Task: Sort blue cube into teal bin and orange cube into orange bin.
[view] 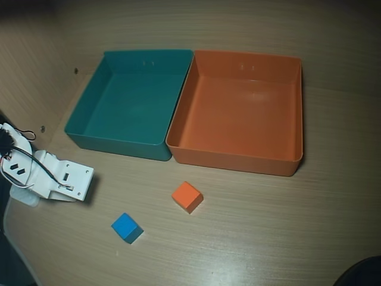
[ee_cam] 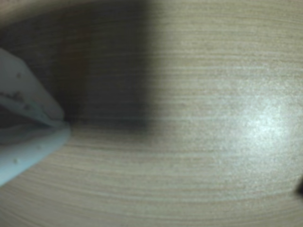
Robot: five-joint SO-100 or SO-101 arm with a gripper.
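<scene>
In the overhead view the blue cube (view: 126,227) lies on the wooden table in front of the teal bin (view: 114,143), which is empty. The orange cube (view: 187,196) sits to its right, just in front of where the two bins meet. The orange bin (view: 233,159) stands empty, touching the teal bin's right side. My arm (view: 59,179) rests folded at the left edge, well left of the blue cube. In the wrist view my white gripper (ee_cam: 64,126) enters from the left, its fingers meeting at the tips with nothing between them, over bare wood. Neither cube nor bin shows there.
A wooden wall with screw heads (view: 43,128) rises to the left of the teal bin. Black and white cables (view: 18,161) run over the arm's base. A dark object (view: 363,273) sits at the bottom right corner.
</scene>
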